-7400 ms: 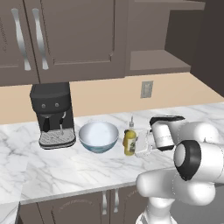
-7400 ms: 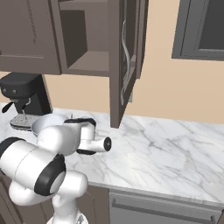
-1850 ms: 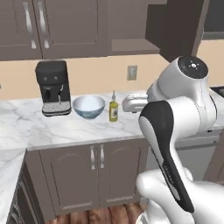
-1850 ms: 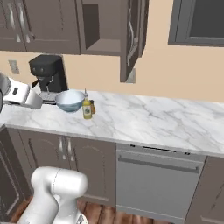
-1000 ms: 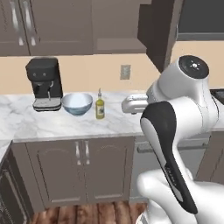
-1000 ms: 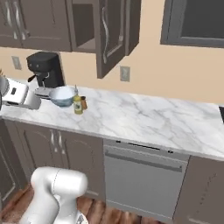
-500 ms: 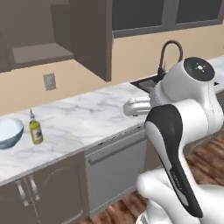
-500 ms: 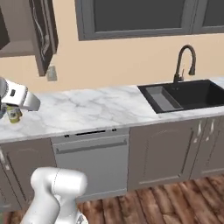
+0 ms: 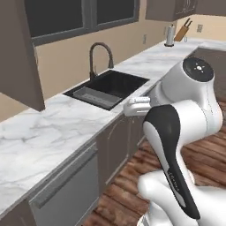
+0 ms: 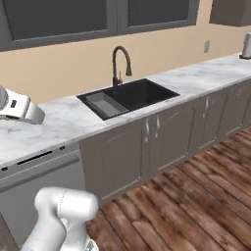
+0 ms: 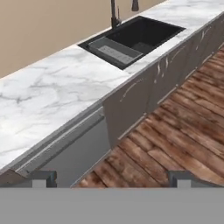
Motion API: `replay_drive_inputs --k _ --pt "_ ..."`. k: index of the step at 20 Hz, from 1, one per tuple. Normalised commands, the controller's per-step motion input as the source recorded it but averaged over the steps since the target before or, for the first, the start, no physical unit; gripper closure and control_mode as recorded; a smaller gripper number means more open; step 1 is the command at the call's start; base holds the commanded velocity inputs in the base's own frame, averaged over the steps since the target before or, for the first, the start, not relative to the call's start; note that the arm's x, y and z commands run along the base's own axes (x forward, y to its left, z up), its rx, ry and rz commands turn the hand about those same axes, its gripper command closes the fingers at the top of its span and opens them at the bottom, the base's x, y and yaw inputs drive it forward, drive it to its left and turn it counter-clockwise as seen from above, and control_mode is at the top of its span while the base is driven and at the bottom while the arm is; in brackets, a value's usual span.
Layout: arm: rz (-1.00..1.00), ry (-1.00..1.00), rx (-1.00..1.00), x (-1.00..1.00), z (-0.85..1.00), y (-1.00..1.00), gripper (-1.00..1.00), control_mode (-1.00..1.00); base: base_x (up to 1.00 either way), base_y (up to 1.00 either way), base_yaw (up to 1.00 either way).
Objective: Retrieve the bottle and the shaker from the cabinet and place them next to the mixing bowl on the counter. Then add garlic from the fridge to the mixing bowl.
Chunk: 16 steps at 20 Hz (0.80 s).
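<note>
My gripper (image 11: pixel 112 178) is open and holds nothing; its two dark fingertips (image 11: pixel 42 177) stand far apart at the bottom of the hand view. It hangs in front of the white marble counter (image 11: pixel 57 92), over the wooden floor. In the left base view the white hand (image 9: pixel 137 106) sticks out to the left of the arm, near the counter (image 9: pixel 48 132) edge. The right base view has it at the far left (image 10: pixel 19 110), above the counter (image 10: pixel 68 115). The bottle, shaker, mixing bowl and fridge are out of view.
A black sink (image 9: pixel 106 86) with a curved dark faucet (image 9: pixel 99 50) is set into the counter. A grey dishwasher front (image 9: pixel 66 185) sits below the counter at the left. A dark cupboard panel (image 9: pixel 17 53) hangs at the upper left. Wooden floor (image 10: pixel 186 196) lies open on the right.
The whole picture has shifted: the camera has swung right along the counter. The bowl and bottle have left the views, and the sink now sits in the middle. The gripper stays open.
</note>
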Motion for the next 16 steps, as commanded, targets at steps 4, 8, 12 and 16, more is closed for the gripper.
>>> replay_drive_inputs --k 4,8,12,16 --pt "0.0 0.0 0.0 0.0 0.0 0.0 -1.0 1.0 0.28 -0.79 -0.58" --pt "0.0 0.0 0.0 0.0 0.0 0.0 -1.0 1.0 0.29 -0.77 -0.57" --pt "0.0 0.0 0.0 0.0 0.0 0.0 -1.0 1.0 0.3 -0.74 -0.58" --pt "0.0 0.0 0.0 0.0 0.0 0.0 -1.0 1.0 0.26 -0.46 -0.62"
